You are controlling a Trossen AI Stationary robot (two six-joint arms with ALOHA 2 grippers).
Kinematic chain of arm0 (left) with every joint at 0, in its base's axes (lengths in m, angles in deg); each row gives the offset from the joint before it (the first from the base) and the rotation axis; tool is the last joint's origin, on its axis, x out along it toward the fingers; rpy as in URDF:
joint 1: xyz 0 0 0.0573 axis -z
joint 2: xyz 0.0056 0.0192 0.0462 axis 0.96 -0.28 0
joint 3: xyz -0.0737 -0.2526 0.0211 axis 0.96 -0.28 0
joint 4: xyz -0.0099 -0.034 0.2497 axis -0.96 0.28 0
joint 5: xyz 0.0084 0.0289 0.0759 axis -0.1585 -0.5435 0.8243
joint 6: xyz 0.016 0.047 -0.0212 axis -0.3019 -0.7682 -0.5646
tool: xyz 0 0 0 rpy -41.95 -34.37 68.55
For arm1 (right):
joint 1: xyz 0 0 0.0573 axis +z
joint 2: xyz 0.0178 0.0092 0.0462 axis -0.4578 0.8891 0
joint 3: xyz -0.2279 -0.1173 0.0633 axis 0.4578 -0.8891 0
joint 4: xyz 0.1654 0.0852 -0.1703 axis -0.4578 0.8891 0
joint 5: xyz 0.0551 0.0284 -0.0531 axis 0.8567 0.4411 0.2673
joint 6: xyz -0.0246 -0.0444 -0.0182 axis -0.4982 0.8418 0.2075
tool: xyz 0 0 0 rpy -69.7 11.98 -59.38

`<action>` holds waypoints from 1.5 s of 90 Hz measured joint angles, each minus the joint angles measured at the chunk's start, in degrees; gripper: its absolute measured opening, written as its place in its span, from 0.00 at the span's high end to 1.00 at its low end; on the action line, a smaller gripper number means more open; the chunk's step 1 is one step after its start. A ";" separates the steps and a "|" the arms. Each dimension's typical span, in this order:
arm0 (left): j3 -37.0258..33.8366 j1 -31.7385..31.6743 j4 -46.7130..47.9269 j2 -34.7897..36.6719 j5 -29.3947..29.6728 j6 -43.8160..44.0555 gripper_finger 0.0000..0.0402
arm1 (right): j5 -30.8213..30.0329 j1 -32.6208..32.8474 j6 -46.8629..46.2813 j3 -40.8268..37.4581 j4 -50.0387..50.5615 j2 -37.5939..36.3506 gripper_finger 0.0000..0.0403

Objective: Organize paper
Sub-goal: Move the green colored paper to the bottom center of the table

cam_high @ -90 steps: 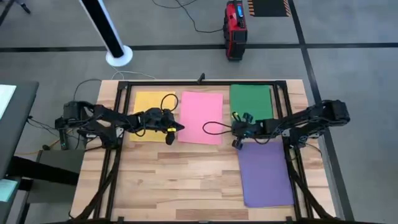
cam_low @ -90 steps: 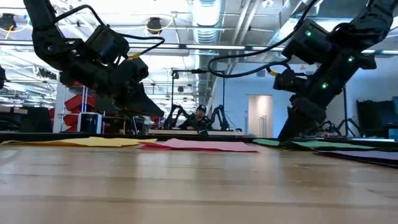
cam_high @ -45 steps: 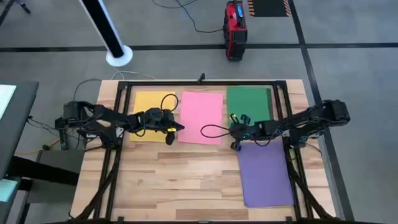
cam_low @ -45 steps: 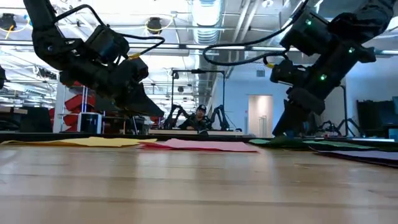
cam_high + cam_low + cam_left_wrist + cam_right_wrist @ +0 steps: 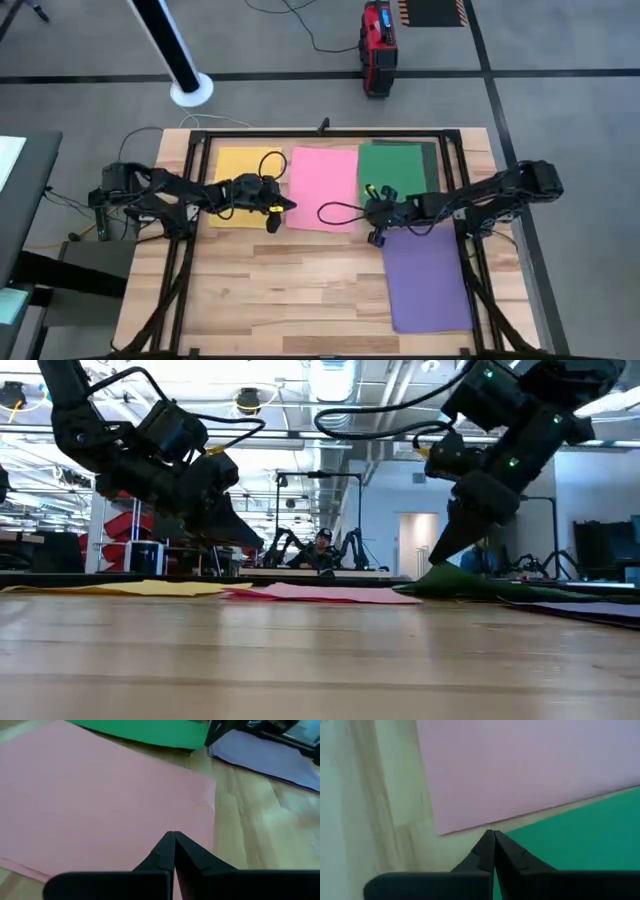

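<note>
Coloured paper sheets lie flat on the wooden table: yellow (image 5: pixel 243 172) far left, pink (image 5: pixel 324 188) beside it, and purple (image 5: pixel 426 280) near right. The green sheet (image 5: pixel 396 168) lies far right over a dark sheet (image 5: pixel 435 165), whose edge shows. My right gripper (image 5: pixel 366 208) is shut at the green sheet's near-left corner. My left gripper (image 5: pixel 290 204) is shut and stands above the pink sheet's left part (image 5: pixel 100 810), apart from it in the low view (image 5: pixel 258 544). My right gripper pinches the green sheet at its near-left corner (image 5: pixel 507 840) between its shut fingertips. It comes slanting down from the table's right. That corner (image 5: pixel 432 572) is raised a little off the table, while the sheet's remaining part lies flat.
A black metal frame (image 5: pixel 320 133) runs around the work area. A white-based pole (image 5: pixel 190 88) and a red device (image 5: pixel 378 48) stand on the floor beyond the far edge. Bare wood (image 5: pixel 290 290) lies at the near left and middle.
My right gripper has gone toward the table's left edge and risen slightly, drawing the green sheet with it. The sheet has slid left toward the pink one, its held corner has lifted, and the dark sheet's right edge has come into view.
</note>
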 joint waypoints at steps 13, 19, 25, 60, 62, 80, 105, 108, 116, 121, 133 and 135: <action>0.00 0.48 0.06 0.00 2.08 -0.38 1.00 | 0.44 0.02 0.01 4.49 5.44 0.00 1.00; 0.00 0.74 0.03 0.00 2.61 -0.37 1.00 | 1.93 0.00 0.72 6.56 7.21 0.00 1.00; 0.00 1.02 -0.09 0.00 3.30 -0.35 1.00 | 3.80 0.00 1.33 8.70 8.42 0.00 1.00; 0.04 1.60 -7.81 -0.02 2.66 3.16 1.00 | 15.22 3.33 -2.50 13.33 4.64 -0.02 1.00; 0.12 1.63 -7.76 -0.02 2.63 3.18 1.00 | 15.22 3.72 -3.12 13.33 4.01 0.11 1.00; 1.32 2.38 -7.28 -0.02 0.52 3.24 1.00 | 15.23 7.93 -8.29 13.35 -3.96 4.32 1.00; 1.95 4.10 -6.83 -0.02 0.46 3.22 1.00 | 15.24 13.87 -18.52 13.33 -18.70 14.62 1.00; 1.95 4.30 -6.81 -0.02 0.46 3.22 1.00 | 15.24 14.66 -19.93 13.40 -21.14 15.69 1.00; 1.95 4.88 -6.16 -0.02 0.46 3.22 1.00 | 15.11 16.80 -22.43 15.20 -22.51 18.58 1.00; 1.95 5.24 -5.87 -0.02 0.46 3.22 1.00 | 14.98 18.02 -23.34 17.12 -22.55 20.73 1.00; 1.95 6.24 -5.88 -0.02 0.91 3.23 1.00 | 14.74 20.29 -24.46 22.03 -22.71 25.63 1.00; 1.95 6.41 -5.91 -0.02 0.98 3.24 1.00 | 14.71 20.55 -24.73 22.74 -22.68 26.29 1.00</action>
